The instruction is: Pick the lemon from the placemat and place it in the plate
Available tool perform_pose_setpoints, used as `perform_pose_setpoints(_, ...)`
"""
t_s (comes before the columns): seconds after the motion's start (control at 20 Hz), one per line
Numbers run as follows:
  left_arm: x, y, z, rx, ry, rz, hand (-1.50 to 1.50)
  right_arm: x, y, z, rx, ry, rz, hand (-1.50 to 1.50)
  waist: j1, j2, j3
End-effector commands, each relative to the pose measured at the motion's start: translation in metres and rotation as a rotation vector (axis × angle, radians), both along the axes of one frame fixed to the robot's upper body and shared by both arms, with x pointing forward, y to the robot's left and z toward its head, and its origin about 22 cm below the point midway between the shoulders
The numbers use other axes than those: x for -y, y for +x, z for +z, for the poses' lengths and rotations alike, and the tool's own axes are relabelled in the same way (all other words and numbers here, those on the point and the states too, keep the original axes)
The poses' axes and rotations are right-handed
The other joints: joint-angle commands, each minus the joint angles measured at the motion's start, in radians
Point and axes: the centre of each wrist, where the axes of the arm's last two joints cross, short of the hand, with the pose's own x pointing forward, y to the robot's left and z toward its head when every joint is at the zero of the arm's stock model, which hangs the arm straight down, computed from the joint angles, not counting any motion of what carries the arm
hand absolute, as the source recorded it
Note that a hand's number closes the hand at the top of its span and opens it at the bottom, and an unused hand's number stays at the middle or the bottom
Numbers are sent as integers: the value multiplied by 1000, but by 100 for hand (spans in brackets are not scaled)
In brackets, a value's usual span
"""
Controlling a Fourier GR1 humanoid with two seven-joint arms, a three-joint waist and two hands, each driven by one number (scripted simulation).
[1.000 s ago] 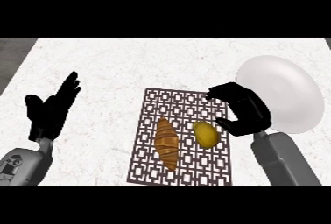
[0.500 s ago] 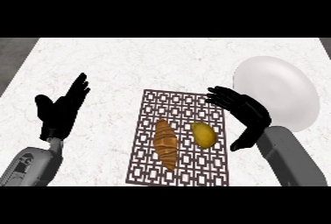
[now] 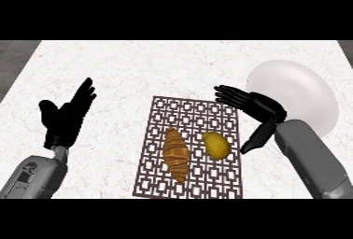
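The right hand (image 3: 262, 108), fingers spread wide, should drop toward seven o'clock onto the lemon (image 3: 217, 144), keeping clear of the croissant (image 3: 176, 154) just beside it.

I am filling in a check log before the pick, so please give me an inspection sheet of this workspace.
Surface: white marbled counter, lattice placemat in the middle.
Job's things: lemon on the placemat's right part; white plate at right, without the lemon.
Clutter: croissant left of the lemon, apart.
Hands: left hand open, resting at left; right hand open beside the lemon, not touching.
Cables: nothing seen.
Surroundings: dark grey area past the counter's corners.
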Motion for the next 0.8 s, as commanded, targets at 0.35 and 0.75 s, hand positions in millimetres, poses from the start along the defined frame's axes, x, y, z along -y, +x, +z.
perform_pose_setpoints(0.35, -3, -9, -4, -5, -7, -5, 0, -16, -2, -6, 152, -123, 286, -150, -1, -6, -1)
perform_pose_setpoints(0.75, 0, -5, 5, 5, -6, -3, 0, -23, 5, -9, 238, -248, 380, -150, 0, -7, -2)
